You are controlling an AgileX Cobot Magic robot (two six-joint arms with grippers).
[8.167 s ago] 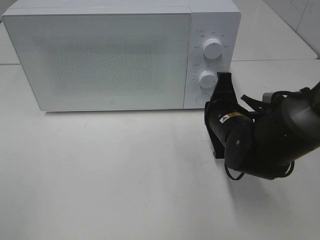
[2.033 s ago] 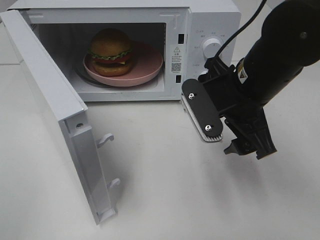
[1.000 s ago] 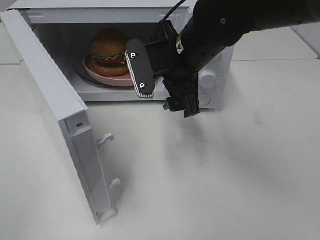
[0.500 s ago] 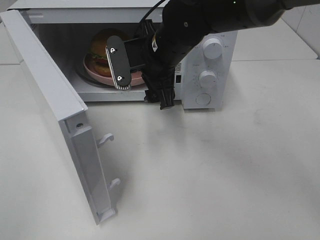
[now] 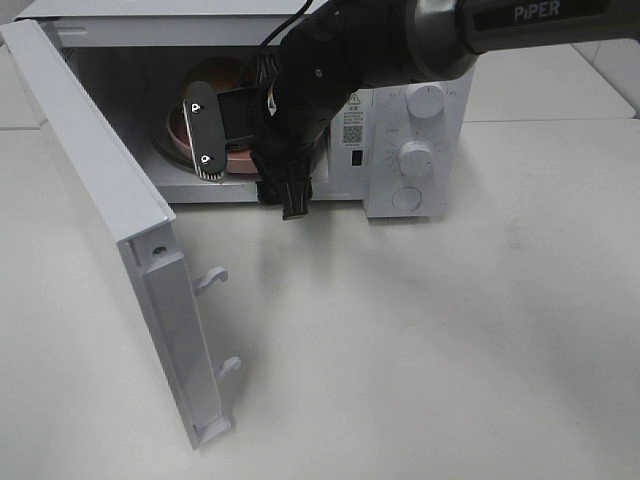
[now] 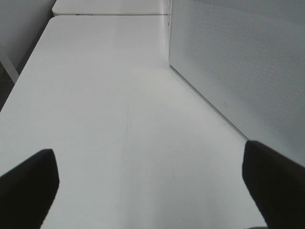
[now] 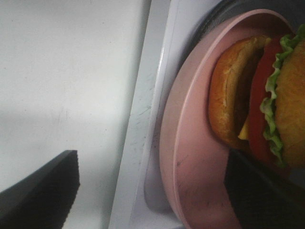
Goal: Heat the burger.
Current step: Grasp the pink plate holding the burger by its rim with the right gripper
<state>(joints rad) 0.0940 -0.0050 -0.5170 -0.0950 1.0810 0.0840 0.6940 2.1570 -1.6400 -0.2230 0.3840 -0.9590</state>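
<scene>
The burger (image 7: 267,95) has a golden bun, green lettuce and red tomato. It sits on a pink plate (image 7: 190,162) inside the open microwave (image 5: 420,40). From above, my right arm covers most of it, and only the bun top (image 5: 222,72) and a bit of plate (image 5: 240,160) show. My right gripper (image 5: 250,190) is at the oven's mouth, open. In the right wrist view the near rim of the plate lies between the spread fingers (image 7: 43,195) of that gripper (image 7: 150,167), untouched. My left gripper (image 6: 150,171) hangs open over bare table, holding nothing.
The microwave door (image 5: 110,200) stands swung out to the left, with its latch hooks (image 5: 210,280) pointing right. Its outer face (image 6: 238,71) is beside my left gripper. Two knobs (image 5: 427,101) and a button sit on the oven's right panel. White table (image 5: 450,350) lies in front.
My right arm has swung left across the oven's front and reached into the opening. It now covers most of the burger. The left gripper has not moved.
</scene>
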